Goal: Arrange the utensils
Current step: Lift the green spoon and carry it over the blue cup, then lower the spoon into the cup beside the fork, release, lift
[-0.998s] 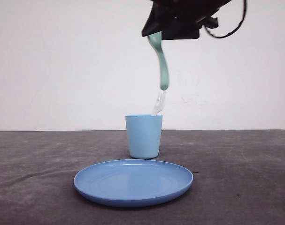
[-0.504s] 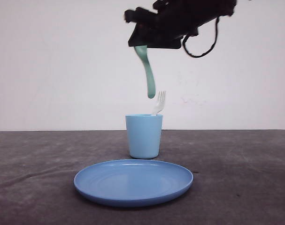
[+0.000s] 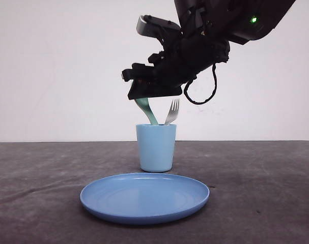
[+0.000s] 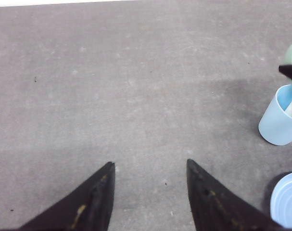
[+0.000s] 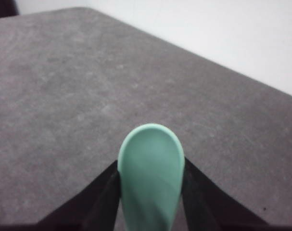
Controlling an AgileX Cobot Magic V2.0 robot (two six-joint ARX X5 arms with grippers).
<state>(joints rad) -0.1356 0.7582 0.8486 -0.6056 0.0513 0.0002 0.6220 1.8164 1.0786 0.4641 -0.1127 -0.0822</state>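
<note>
Front view, centre frame: right hand (image 3: 146, 99) pinches the mint spoon (image 3: 145, 109), handle inside the cup (image 3: 156, 148) beside the fork (image 3: 172, 112). Left hand (image 4: 150, 192) spread. No writing readable.

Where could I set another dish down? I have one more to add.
Bare table left of the cup and plate, and right of them. The middle is crowded: right gripper lowers the spoon beside the fork.
</note>
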